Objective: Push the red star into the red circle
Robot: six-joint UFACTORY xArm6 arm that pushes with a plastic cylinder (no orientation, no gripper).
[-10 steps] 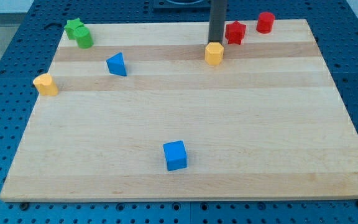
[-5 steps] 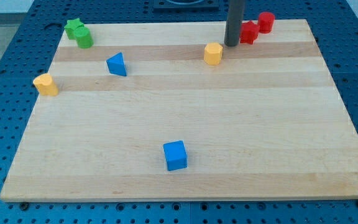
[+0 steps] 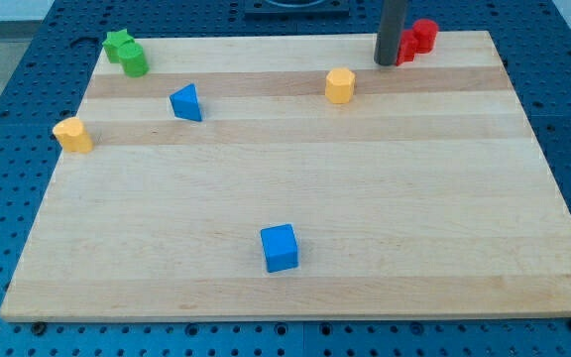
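Single raised view, angled down across whole board (image 3: pixel 295 178).

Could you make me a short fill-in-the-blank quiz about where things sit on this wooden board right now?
1. The rod's tip touches the view's left side of the red ____.
2. The red circle sits at the view's top ____ corner.
3. The blue cube lies nearest the view's ____ edge.

Missing words: star; right; bottom
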